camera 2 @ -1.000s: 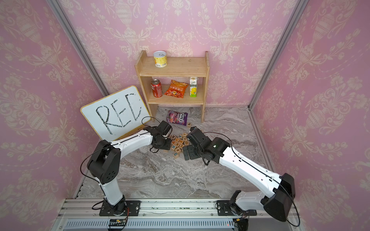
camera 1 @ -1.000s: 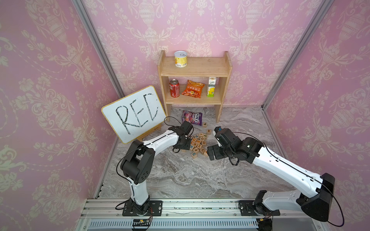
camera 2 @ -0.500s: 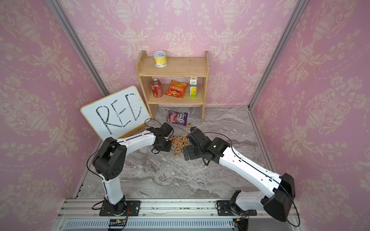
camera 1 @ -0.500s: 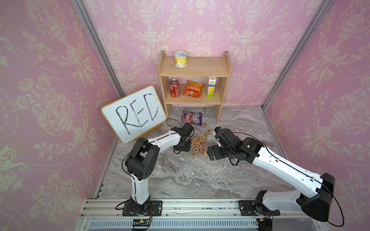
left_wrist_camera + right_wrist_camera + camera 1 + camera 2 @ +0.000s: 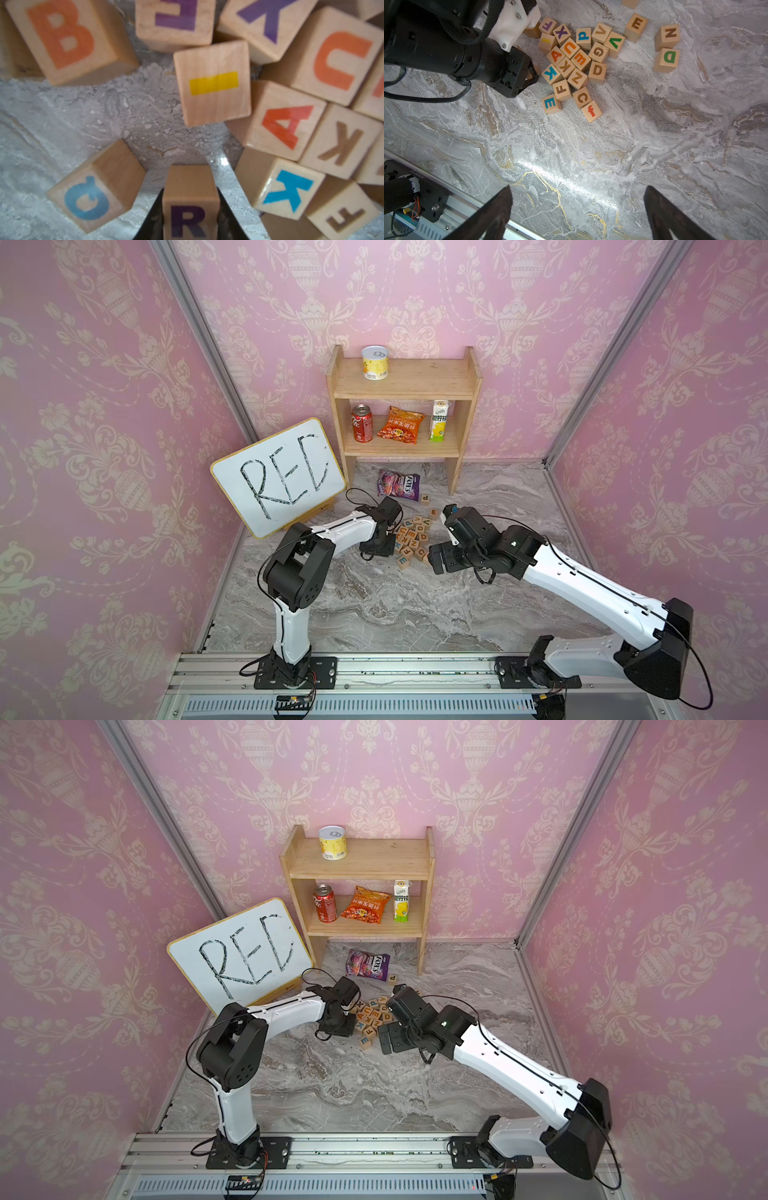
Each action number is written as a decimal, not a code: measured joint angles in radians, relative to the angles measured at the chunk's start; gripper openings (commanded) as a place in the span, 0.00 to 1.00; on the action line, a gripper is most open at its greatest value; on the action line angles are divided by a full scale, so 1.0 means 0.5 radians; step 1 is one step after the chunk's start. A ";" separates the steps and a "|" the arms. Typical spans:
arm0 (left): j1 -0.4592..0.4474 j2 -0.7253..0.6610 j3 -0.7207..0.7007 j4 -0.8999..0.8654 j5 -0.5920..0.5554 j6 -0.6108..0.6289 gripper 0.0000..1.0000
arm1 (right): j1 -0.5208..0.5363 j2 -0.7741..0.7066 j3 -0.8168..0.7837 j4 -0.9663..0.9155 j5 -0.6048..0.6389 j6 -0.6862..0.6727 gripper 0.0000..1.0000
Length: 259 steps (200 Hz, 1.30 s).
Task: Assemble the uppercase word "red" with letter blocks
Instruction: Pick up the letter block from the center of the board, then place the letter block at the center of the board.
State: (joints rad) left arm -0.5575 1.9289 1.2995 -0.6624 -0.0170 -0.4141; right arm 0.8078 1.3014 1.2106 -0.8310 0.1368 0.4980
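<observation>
Moved: left arm (image 5: pixel 340 531) has its elbow drawn nearer the pile (image 5: pixel 413 537); right arm (image 5: pixel 582 589) unchanged.
Left end effector (image 5: pixel 189 205): narrow, clamped on the R block (image 5: pixel 188 182), left of the pile, mid-frame in both top views.
Right end effector (image 5: pixel 578 188): wide, empty, over bare tabletop (image 5: pixel 571 155).
E block (image 5: pixel 402 561): pile's lower edge.
D block (image 5: pixel 669 57): apart from pile, just beside N block (image 5: pixel 667 36).

1. Pink damask walls (image 5: pixel 415 294) closed in three sides, joined by grey metal posts (image 5: pixel 199 335).
2. The floor (image 5: pixel 395 605) was grey veined marble, with a bright glare in the right wrist view.
3. A two-tier wooden shelf (image 5: pixel 428 381) stood against the back wall.
4. A whiteboard (image 5: pixel 278 477) leaned at the left wall beside it.
5. A metal rail (image 5: pixel 395 668) ran along the front edge.
</observation>
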 measured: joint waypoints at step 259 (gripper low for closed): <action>-0.153 -0.768 -0.428 -0.332 -0.028 -0.592 0.00 | 0.405 -0.169 -0.388 0.294 -0.121 0.121 1.00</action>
State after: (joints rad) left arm -0.6342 1.5452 1.0855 -0.8284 -0.0311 -0.7101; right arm 1.0103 1.2171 1.0164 -0.6838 0.0761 0.5583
